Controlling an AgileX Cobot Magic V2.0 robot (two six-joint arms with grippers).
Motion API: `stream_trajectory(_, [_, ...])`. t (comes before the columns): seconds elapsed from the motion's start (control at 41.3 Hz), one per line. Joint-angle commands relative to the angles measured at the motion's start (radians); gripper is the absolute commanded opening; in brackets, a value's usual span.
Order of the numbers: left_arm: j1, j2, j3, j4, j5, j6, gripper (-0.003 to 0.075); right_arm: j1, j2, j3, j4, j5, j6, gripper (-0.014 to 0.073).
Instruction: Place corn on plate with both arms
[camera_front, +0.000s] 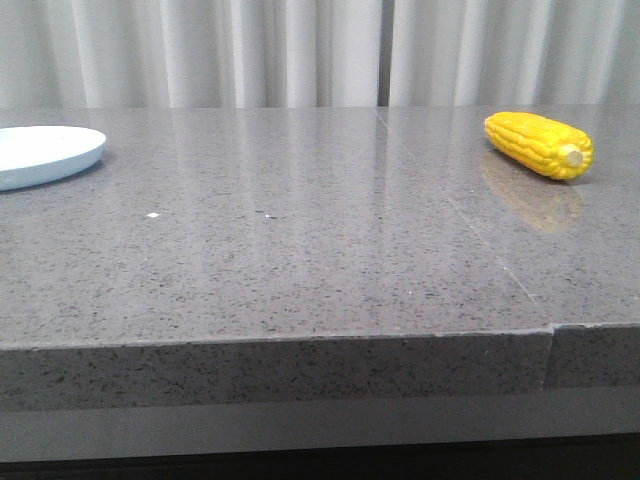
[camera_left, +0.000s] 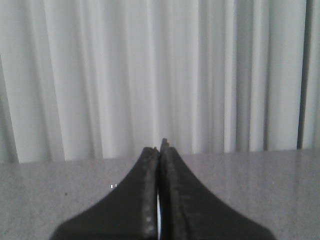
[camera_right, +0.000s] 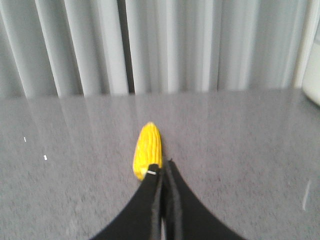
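Observation:
The corn (camera_front: 538, 144) lies on its side at the far right of the grey table, its pale stub end toward the front. It also shows in the right wrist view (camera_right: 148, 149), just beyond my right gripper (camera_right: 163, 165), whose black fingers are pressed together with nothing between them. The plate (camera_front: 40, 154) sits at the far left edge of the front view, partly cut off. My left gripper (camera_left: 160, 148) is shut and empty, pointing at the curtain over bare tabletop. Neither gripper shows in the front view.
The grey speckled table (camera_front: 300, 250) has a seam running back on its right side and a front edge near the camera. A pale curtain (camera_front: 300, 50) hangs behind the table. A white object's edge (camera_right: 312, 75) shows at the side of the right wrist view.

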Motion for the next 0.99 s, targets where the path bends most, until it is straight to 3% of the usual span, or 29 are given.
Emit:
stream_trajectory(0.0, [-0.001,0.080,-0.052,-0.007,-0.010,-0.010,-0.0020,-0.001,0.086,-0.057,-0.012,0.006,-0.029,-0.0069])
stream_trajectory(0.315, [-0.001,0.203,-0.048,-0.013,0.021,-0.010,-0.0020,-0.001,0.269,-0.057,-0.012,0.032,-0.029,-0.0069])
stream_trajectory(0.654, [-0.001,0.268,-0.048,0.001,0.083,-0.010,0.0005,-0.001,0.331,-0.055,-0.012,0.032,-0.029,-0.0043])
stream_trajectory(0.726, [-0.001,0.285,-0.048,0.014,0.107,-0.008,0.0115,-0.001,0.331,-0.055,-0.012,0.032,-0.029,0.0068])
stream_trajectory(0.896, [-0.001,0.322,-0.048,0.027,0.122,-0.008,0.0469,-0.001,0.331,-0.055,-0.013,0.022,-0.029,0.0485])
stream_trajectory(0.968, [-0.001,0.339,-0.048,0.027,0.126,-0.008,0.0522,-0.001,0.331,-0.055,-0.013,0.019,-0.029,0.0575])
